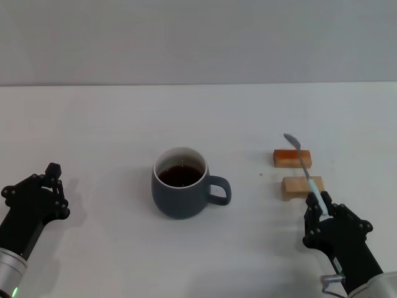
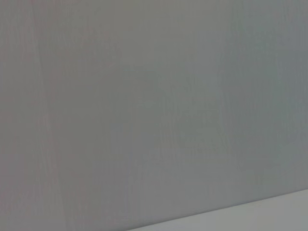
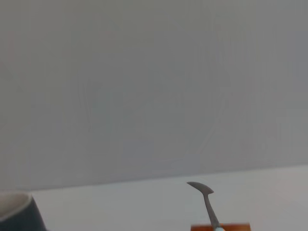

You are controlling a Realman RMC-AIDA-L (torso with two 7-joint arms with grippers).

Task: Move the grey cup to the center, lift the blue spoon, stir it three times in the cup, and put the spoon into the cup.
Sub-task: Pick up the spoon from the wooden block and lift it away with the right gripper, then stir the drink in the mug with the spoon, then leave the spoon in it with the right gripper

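Note:
The grey cup (image 1: 180,189) stands at the table's middle with dark brown liquid inside and its handle toward my right arm; its rim shows in the right wrist view (image 3: 17,204). The blue spoon (image 1: 305,167) lies slanted across two wooden blocks, metal bowl pointing away, pale blue handle end inside my right gripper (image 1: 322,210), which is shut on it. The spoon's bowl and neck show in the right wrist view (image 3: 204,199). My left gripper (image 1: 49,179) sits at the near left, well apart from the cup.
Two small wooden blocks, a far one (image 1: 291,158) and a near one (image 1: 301,186), lie to the right of the cup under the spoon. The white table (image 1: 111,124) runs back to a grey wall. The left wrist view shows only wall and table edge.

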